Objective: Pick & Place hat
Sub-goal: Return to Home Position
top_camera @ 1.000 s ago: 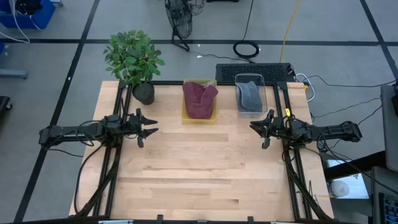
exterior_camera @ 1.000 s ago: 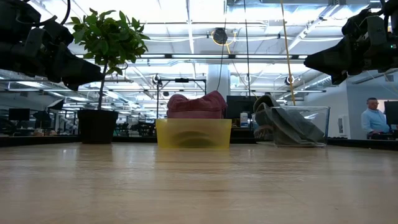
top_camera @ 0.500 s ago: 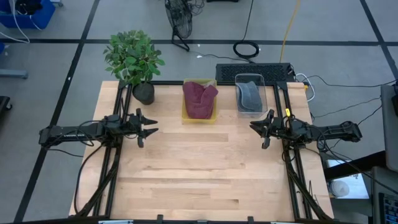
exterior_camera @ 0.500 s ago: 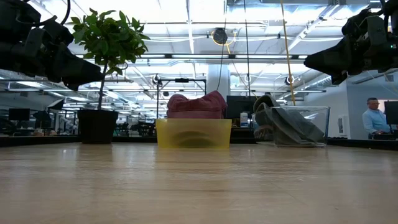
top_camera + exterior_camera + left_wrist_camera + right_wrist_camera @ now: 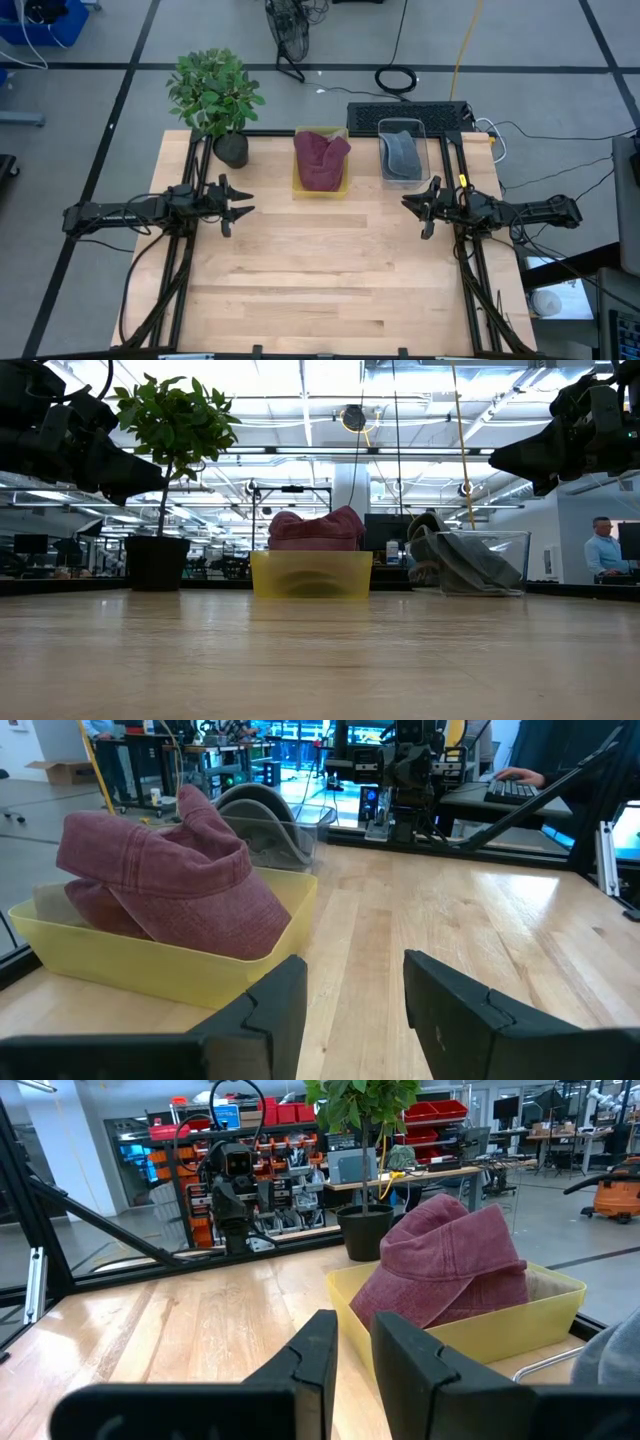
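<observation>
A maroon hat (image 5: 320, 160) lies crumpled in a yellow bin (image 5: 320, 192) at the middle of the table's far edge, its crown rising above the rim (image 5: 170, 870) (image 5: 445, 1260). To its right a grey hat (image 5: 400, 155) rests in a clear bin (image 5: 426, 150). My left gripper (image 5: 246, 208) hovers level above the table's left side, pointing toward the right; its fingers are open with nothing between them (image 5: 355, 970). Over the right side, my right gripper (image 5: 408, 203) points toward the left, level, with a narrow gap between its fingers and nothing in it (image 5: 354, 1325).
A potted plant (image 5: 215, 90) stands at the table's far left corner, left of the yellow bin. Black frame rails (image 5: 170, 260) run along both table sides. Bare wooden tabletop (image 5: 320, 270) stretches between the arms and toward the near edge. A person (image 5: 600, 550) is in the room behind.
</observation>
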